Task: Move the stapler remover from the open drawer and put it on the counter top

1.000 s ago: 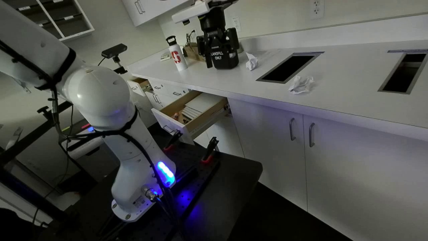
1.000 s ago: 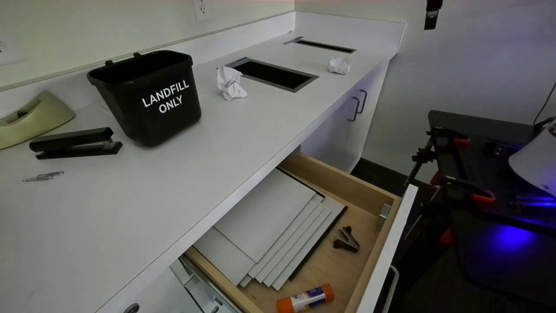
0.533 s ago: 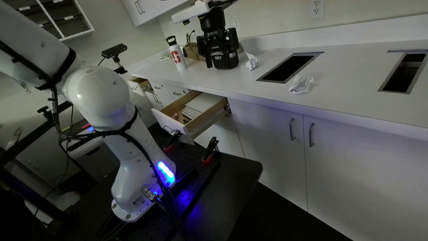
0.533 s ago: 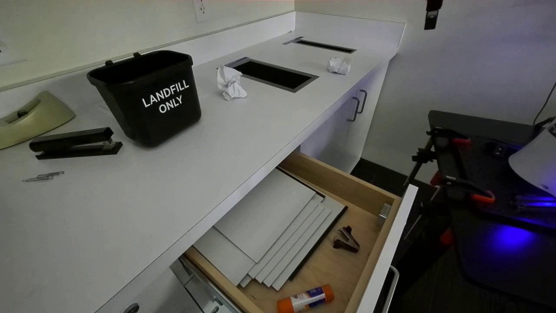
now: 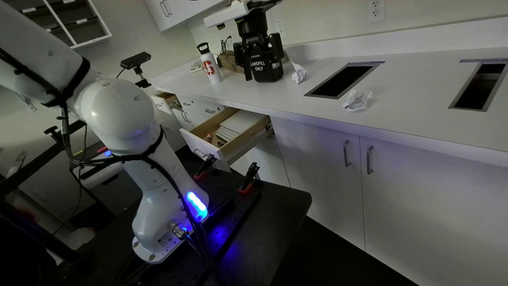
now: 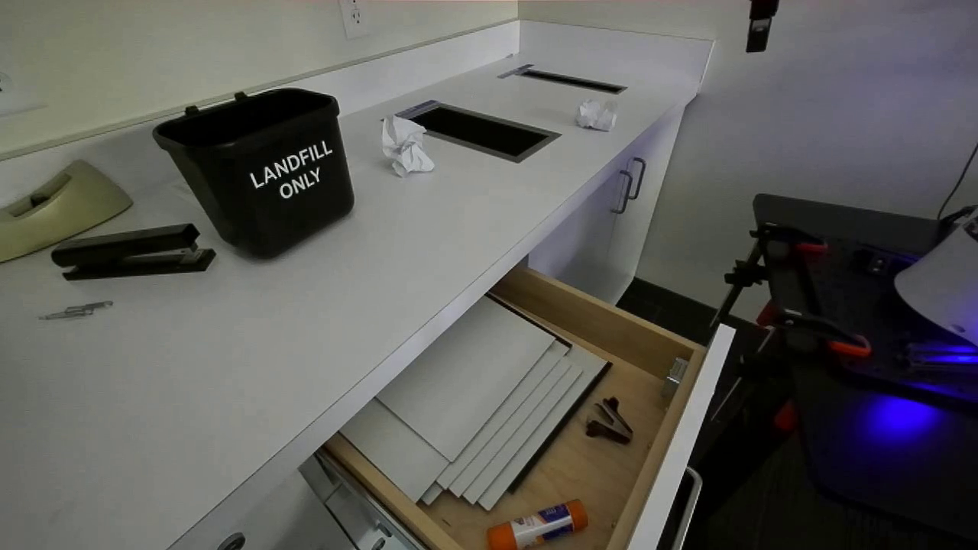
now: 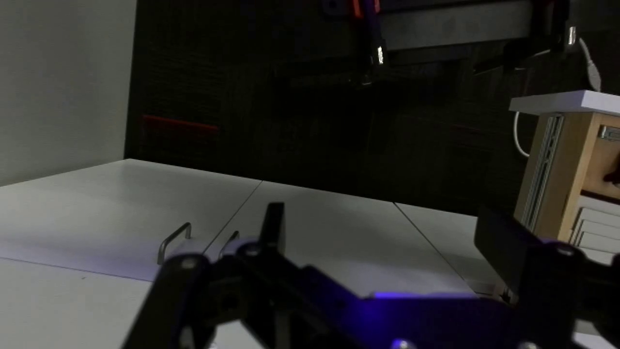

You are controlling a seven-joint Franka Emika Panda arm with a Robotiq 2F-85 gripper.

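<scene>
The stapler remover (image 6: 610,422), small, dark and V-shaped, lies on the wooden floor of the open drawer (image 6: 588,313), near its front. It shows in part at the right edge of the wrist view (image 7: 613,177). The white counter top (image 6: 306,344) runs above the drawer; it also shows in an exterior view (image 5: 416,99). My gripper (image 5: 260,65) hangs high, pointing down, and overlaps the black bin in that view. In the wrist view my gripper (image 7: 380,220) has its fingers wide apart with nothing between them. The drawer's side (image 7: 571,155) is off to its right.
Beside the stapler remover lie stacked white boards (image 6: 474,382) and a glue stick (image 6: 539,525). On the counter stand a black bin (image 6: 294,172), stapler (image 6: 134,252), tape dispenser (image 6: 69,206), crumpled papers (image 6: 405,145) and a bottle (image 5: 211,67). Dark cut-outs (image 6: 489,130) open the worktop.
The arm, gripper, drawer and objects have not visibly moved. A dark blurred shape at the lower left edge of an exterior view has shifted.
</scene>
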